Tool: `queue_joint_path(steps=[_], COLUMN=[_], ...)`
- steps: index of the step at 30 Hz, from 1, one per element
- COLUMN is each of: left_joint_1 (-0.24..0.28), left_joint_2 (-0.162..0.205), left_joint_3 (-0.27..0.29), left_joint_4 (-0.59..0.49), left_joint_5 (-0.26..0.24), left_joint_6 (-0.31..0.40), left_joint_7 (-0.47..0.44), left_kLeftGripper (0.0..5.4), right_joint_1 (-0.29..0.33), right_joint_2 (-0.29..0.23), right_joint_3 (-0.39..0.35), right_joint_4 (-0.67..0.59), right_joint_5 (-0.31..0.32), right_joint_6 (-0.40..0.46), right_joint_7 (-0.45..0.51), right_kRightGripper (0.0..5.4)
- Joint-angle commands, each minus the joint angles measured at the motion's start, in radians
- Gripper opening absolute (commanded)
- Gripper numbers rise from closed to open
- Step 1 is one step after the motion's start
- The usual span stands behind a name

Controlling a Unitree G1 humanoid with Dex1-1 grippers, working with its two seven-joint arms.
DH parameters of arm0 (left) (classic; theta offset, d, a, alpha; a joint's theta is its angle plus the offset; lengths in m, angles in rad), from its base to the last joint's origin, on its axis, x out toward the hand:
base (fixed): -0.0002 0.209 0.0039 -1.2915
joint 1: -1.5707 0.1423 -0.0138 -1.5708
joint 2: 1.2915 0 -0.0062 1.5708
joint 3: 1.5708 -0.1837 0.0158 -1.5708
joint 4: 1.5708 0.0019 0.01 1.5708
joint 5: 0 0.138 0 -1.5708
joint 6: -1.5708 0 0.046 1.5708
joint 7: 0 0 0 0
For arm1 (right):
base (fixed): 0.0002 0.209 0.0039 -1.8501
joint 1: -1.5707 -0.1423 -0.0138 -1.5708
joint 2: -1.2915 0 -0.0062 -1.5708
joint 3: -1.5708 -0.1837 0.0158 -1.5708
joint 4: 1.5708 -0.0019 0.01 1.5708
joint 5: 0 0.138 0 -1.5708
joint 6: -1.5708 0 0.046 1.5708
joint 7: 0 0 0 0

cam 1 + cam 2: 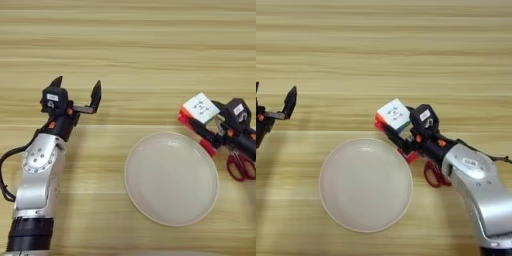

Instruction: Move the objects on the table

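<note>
The puzzle cube (393, 112), white face up, sits between the fingers of my right gripper (397, 122), which is shut on it just past the upper right rim of the round beige plate (366, 200). Red shows under the cube's left corner and along the lower finger; I cannot tell what it belongs to. The plate lies flat on the wooden table (130, 45) with nothing on it. At the table's left side my left gripper (77, 89) stands open, its two black fingers spread wide with nothing between them, well clear of the plate.
Red-handled scissors (241, 167) lie on the table right of the plate, partly under my right arm. A black cable runs beside my left forearm at the left edge.
</note>
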Motion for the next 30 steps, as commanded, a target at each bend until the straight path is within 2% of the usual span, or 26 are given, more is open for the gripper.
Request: queue_joint_path(steps=[1, 6, 10, 14, 22, 30], left_joint_1=[0.004, 0.009, 0.012, 0.013, 0.015, 0.014], left_joint_2=[0.006, 0.01, 0.01, 0.008, 0.005, 0.005], left_joint_3=[-0.008, -0.014, -0.013, -0.013, -0.015, -0.013], left_joint_4=[-0.008, -0.016, -0.019, -0.022, -0.032, -0.038], left_joint_5=[0.011, 0.022, 0.02, 0.021, 0.021, 0.015], left_joint_6=[0.009, 0.005, 0.007, 0.007, 0.009, 0.014], left_joint_7=[-0.001, 0.0, -0.001, -0.002, -0.001, -0.002], left_kLeftGripper=[5.4, 5.4, 5.4, 5.4, 5.4, 5.4], right_joint_1=[0.063, 0.103, 0.111, 0.111, 0.109, 0.117], right_joint_2=[-0.055, -0.097, -0.118, -0.127, -0.127, -0.138], right_joint_3=[0.046, 0.094, 0.129, 0.164, 0.235, 0.264], right_joint_4=[-0.062, -0.072, -0.064, -0.038, 0.061, 0.099], right_joint_5=[0.024, 0.027, 0.016, 0.008, -0.04, -0.067], right_joint_6=[-0.028, -0.043, -0.047, -0.046, -0.098, -0.13], right_joint_7=[0.076, 0.129, 0.15, 0.163, 0.177, 0.191], right_kRightGripper=[3.31, 3.31, 3.31, 3.31, 3.31, 3.31])
